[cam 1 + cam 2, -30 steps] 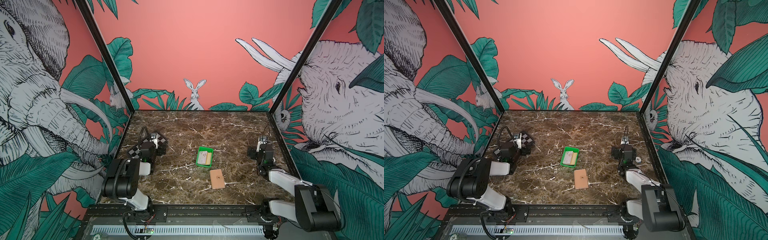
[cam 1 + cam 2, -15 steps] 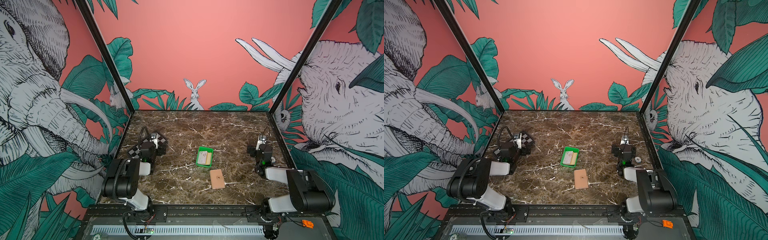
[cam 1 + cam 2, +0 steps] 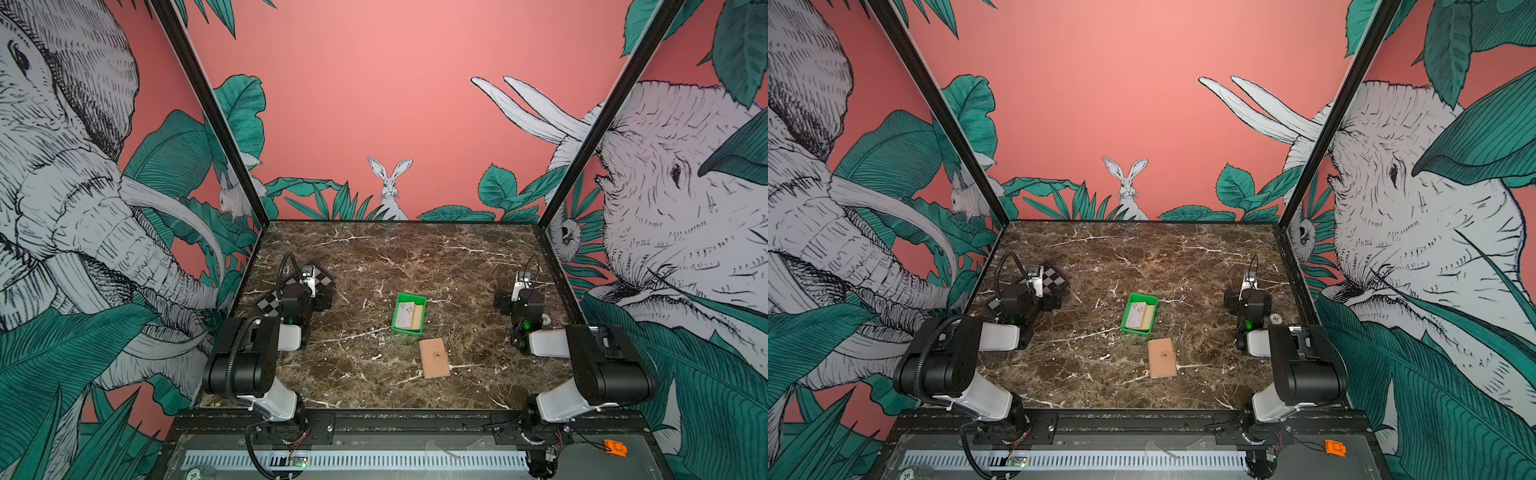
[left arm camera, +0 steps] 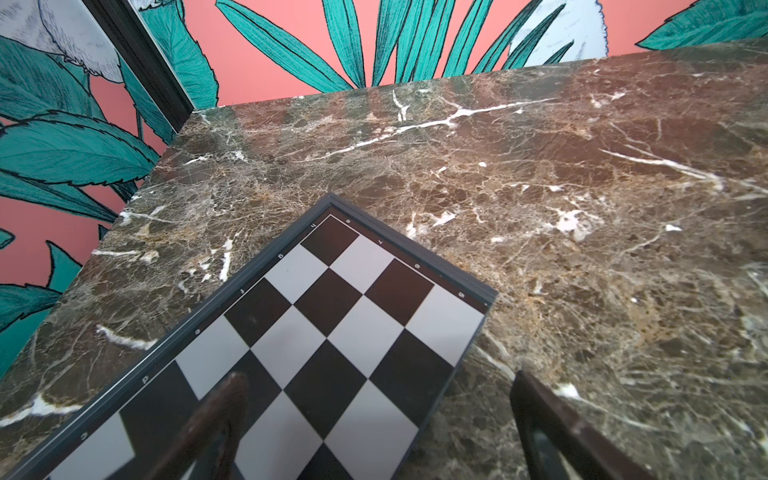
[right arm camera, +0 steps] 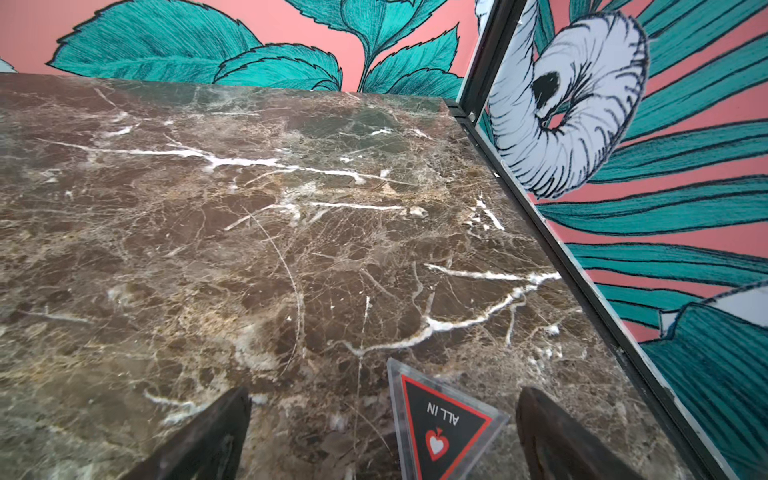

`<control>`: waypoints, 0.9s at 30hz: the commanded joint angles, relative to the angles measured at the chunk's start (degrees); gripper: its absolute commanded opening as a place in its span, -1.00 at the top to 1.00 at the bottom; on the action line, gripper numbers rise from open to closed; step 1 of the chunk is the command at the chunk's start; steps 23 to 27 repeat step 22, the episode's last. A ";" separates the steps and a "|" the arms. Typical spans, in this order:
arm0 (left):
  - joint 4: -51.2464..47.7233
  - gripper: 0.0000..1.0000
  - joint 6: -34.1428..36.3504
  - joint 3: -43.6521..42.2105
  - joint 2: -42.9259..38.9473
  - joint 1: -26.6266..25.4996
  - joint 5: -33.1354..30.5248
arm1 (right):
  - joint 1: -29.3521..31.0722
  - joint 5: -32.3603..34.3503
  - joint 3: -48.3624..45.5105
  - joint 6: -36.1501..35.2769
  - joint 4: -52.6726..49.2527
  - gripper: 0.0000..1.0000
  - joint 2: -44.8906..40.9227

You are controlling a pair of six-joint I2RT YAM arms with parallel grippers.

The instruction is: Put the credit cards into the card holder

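In both top views, the credit cards (image 3: 409, 314) are seen lying in a small green tray (image 3: 398, 300) near the middle of the brown bench (image 3: 415, 257). The tan card holder (image 3: 434, 358) is laid flat and shut, just beside the tray, on the side nearer the arm bases. Both things are found between the two claws and well apart from each. The left claw (image 3: 320, 297) is parked over a black-and-white checkered board (image 3: 324, 279). The right claw (image 3: 500, 303) is parked on the other side, near the wall. Since the earlier pictures, the right arm's big elbow has been folded back in toward its base, while the left arm, the tray and the card holder have been left where they were.

In the left wrist view, the left claw (image 4: 376, 419) is seen wide open with nothing held. The checkered board (image 4: 332, 332) is seen under it and reaching ahead of it.

In the right wrist view, the right claw (image 5: 382, 432) is seen wide open too, and nothing is held. A small triangle marker (image 5: 440, 419) with "ALL IN" on it is seen lying on the bench (image 5: 249, 208) between the two fingers (image 5: 208, 436), not touched.
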 commanded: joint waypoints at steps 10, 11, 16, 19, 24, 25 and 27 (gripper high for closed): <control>0.60 -0.98 0.72 0.70 -1.16 0.42 0.31 | -0.38 -9.24 2.89 -2.92 -1.71 -0.96 -0.21; 0.66 -0.98 0.67 0.71 -1.16 0.39 0.33 | -0.37 -9.19 2.91 -2.98 -2.07 -0.96 -0.31; 0.65 -0.98 0.66 0.68 -1.16 0.46 0.29 | -0.33 -9.79 2.97 -3.18 -2.05 -0.96 -0.28; 0.66 -0.98 0.72 0.70 -1.16 0.40 0.34 | -0.38 -9.91 3.49 -3.18 -2.82 -0.96 -0.09; 0.65 -0.98 0.72 0.70 -1.16 0.46 0.34 | -0.38 -9.95 3.29 -3.31 -2.50 -0.96 -0.12; 0.65 -0.98 0.72 0.70 -1.16 0.46 0.34 | -0.38 -9.95 3.29 -3.31 -2.50 -0.96 -0.12; 0.65 -0.98 0.72 0.70 -1.16 0.46 0.34 | -0.38 -9.95 3.29 -3.31 -2.50 -0.96 -0.12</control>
